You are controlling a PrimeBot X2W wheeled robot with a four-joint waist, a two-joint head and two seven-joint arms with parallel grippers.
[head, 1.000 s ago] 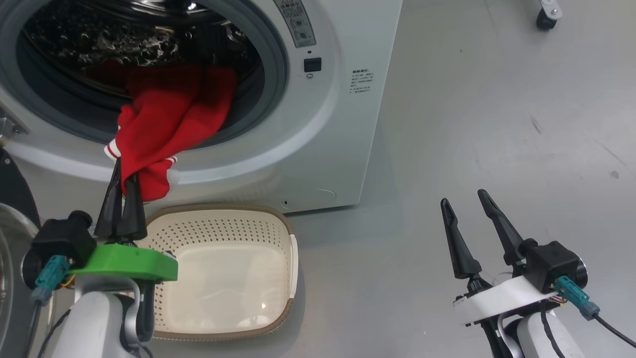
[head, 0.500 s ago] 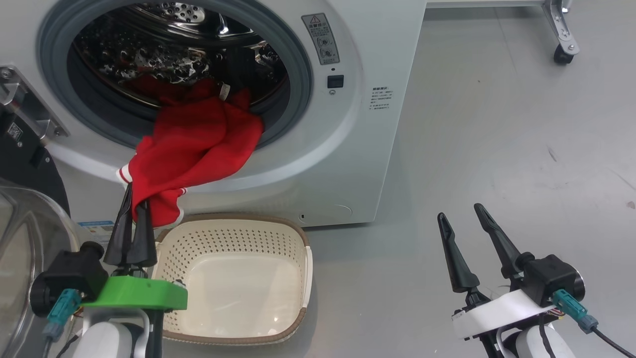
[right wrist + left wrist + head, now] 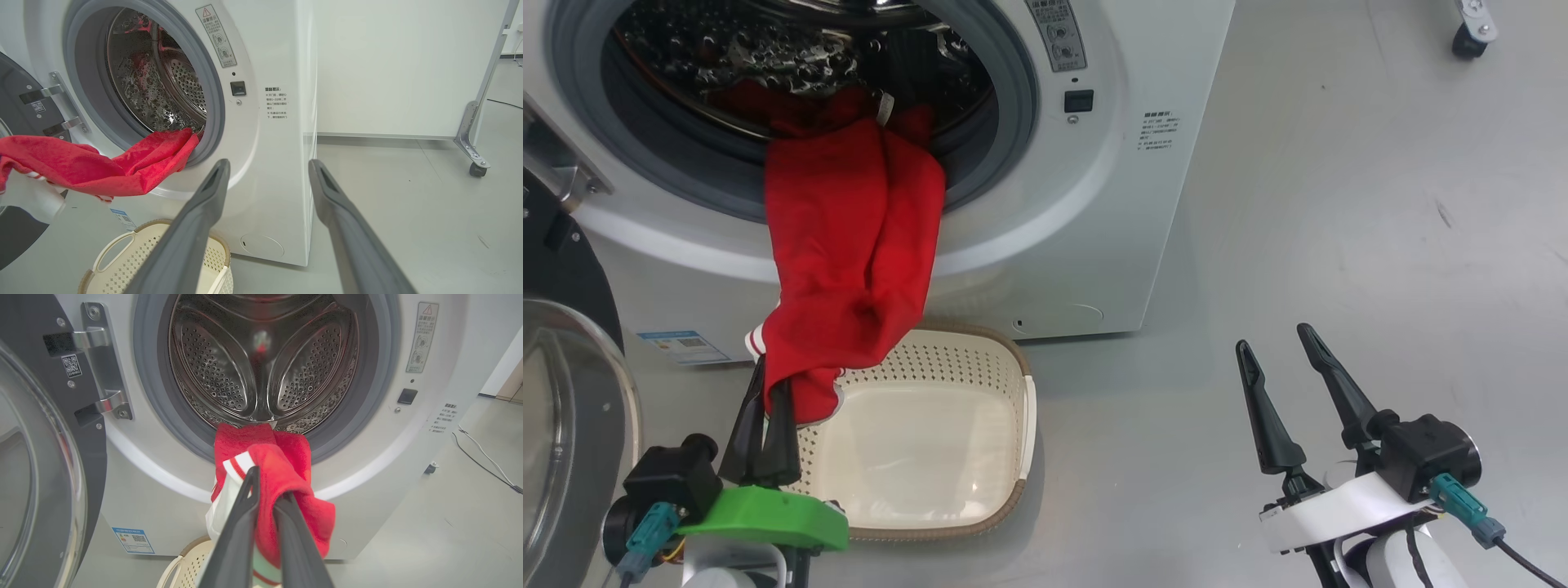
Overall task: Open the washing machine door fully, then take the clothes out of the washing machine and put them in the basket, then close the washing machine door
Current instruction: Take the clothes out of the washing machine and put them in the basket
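The white washing machine (image 3: 1094, 212) stands with its round port uncovered. Its black door (image 3: 564, 392) with the glass bowl is swung out at the left. Red clothes (image 3: 849, 245) with white trim stretch from the drum over the grey rubber ring and down toward the cream basket (image 3: 1005, 457) on the floor below. My left gripper (image 3: 768, 384) is shut on the lower end of the clothes, above the basket's left rim. In the left wrist view the fingers (image 3: 241, 522) pinch the red fabric (image 3: 286, 473). My right gripper (image 3: 1274, 339) hangs open and empty over the floor to the right.
Bare grey floor (image 3: 1339, 204) spreads to the right of the machine. A castor wheel (image 3: 1470, 37) of a metal frame stands at the far right. The door hinge bracket (image 3: 98, 367) sits on the machine's left side.
My left gripper has drawn the red clothes further out of the drum and down toward the basket. The head camera has shifted. My right gripper stays open and still.
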